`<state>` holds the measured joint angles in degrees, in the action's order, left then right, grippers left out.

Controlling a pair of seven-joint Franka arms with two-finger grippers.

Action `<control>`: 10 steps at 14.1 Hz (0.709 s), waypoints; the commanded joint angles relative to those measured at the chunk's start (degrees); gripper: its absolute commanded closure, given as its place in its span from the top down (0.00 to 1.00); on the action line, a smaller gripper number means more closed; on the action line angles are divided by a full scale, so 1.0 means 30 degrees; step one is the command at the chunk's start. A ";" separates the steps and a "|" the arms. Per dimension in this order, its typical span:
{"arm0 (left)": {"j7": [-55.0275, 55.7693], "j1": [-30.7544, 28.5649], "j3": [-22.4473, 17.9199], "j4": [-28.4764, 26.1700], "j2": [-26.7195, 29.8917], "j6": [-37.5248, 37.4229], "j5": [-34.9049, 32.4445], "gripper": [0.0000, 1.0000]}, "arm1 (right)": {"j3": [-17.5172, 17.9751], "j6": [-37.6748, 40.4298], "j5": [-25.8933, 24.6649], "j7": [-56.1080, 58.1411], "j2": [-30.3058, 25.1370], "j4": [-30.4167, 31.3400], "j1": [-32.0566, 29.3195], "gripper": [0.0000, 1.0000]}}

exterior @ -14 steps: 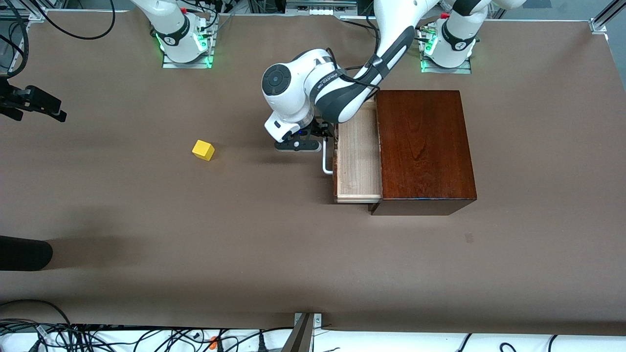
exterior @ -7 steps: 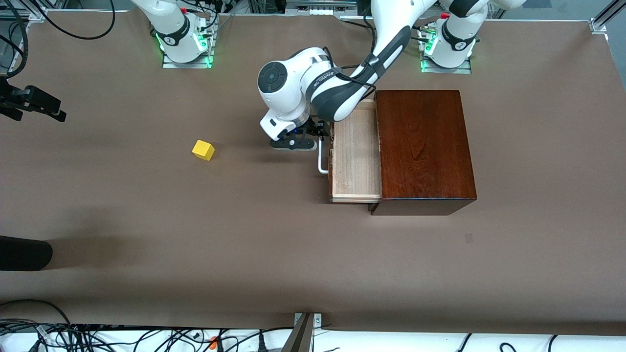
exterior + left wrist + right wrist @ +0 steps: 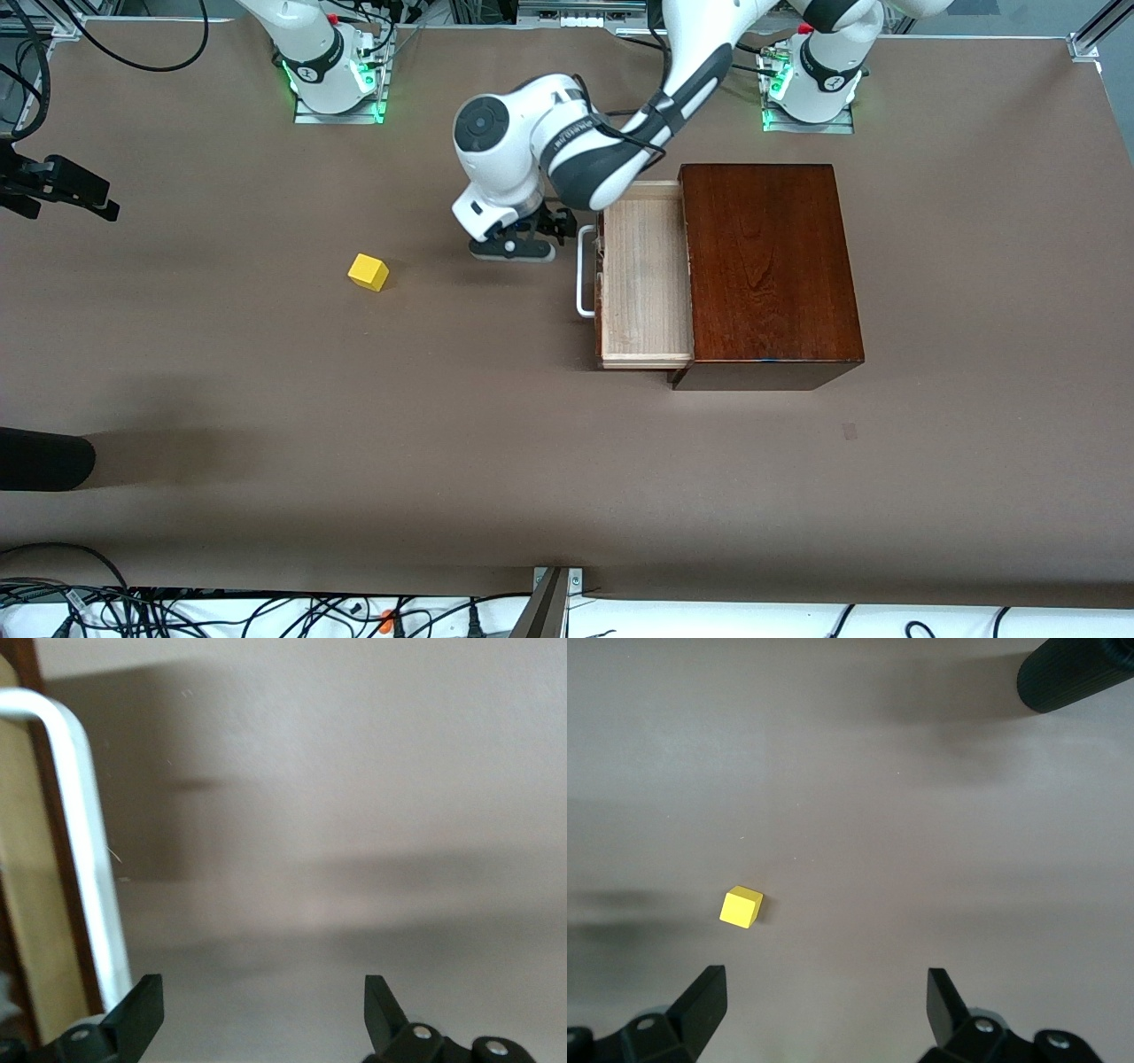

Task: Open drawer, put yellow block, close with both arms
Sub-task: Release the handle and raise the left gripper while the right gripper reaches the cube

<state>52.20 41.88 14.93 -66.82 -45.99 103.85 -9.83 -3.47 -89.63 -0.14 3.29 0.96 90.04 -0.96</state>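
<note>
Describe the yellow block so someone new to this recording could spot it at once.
Start at the dark wooden box with its drawer pulled open, toward the left arm's end of the table. Move along the brown table toward the right arm's end, past the left pincer. The yellow block lies alone there, the only bright-coloured thing.

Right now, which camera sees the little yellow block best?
The right wrist view: the yellow block sits alone on bare table, large and unobstructed. The front view shows it small, toward the right arm's end from the open drawer. The left wrist view misses it.
</note>
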 commanded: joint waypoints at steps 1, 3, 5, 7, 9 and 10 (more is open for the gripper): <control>-0.1023 -0.0745 0.0326 0.0710 0.0240 -0.1710 0.0377 1.00 | 0.0074 0.0258 -0.0100 0.0132 0.0147 -0.0423 -0.0150 1.00; -0.0908 -0.0805 0.0327 0.0710 0.1204 -0.2096 0.1888 1.00 | 0.0103 0.0082 -0.0100 0.0044 0.0177 -0.0218 -0.0150 1.00; -0.0528 -0.0806 0.0210 0.0652 0.2665 -0.2213 0.4583 1.00 | 0.0220 -0.0326 -0.0041 -0.0043 0.0206 0.0278 -0.0121 1.00; -0.0174 -0.0863 0.0210 0.0652 0.4015 -0.3466 0.5065 1.00 | 0.0308 -0.0708 0.0075 -0.1062 0.0148 0.1009 -0.0092 1.00; -0.0349 -0.1851 0.0064 0.0564 0.5159 -0.5134 0.4890 1.00 | 0.1212 -0.1146 0.0076 -0.2643 -0.0027 0.1770 -0.0033 1.00; -0.0437 -0.2904 0.0063 0.0477 0.5831 -0.6071 0.4889 1.00 | 0.1420 -0.1584 0.0047 -0.3260 -0.0260 0.2442 -0.0033 1.00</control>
<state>51.61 38.42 15.20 -63.45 -32.56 89.83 3.75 -1.32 -92.11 -0.08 -2.34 2.01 93.63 -0.88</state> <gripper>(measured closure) 0.000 0.000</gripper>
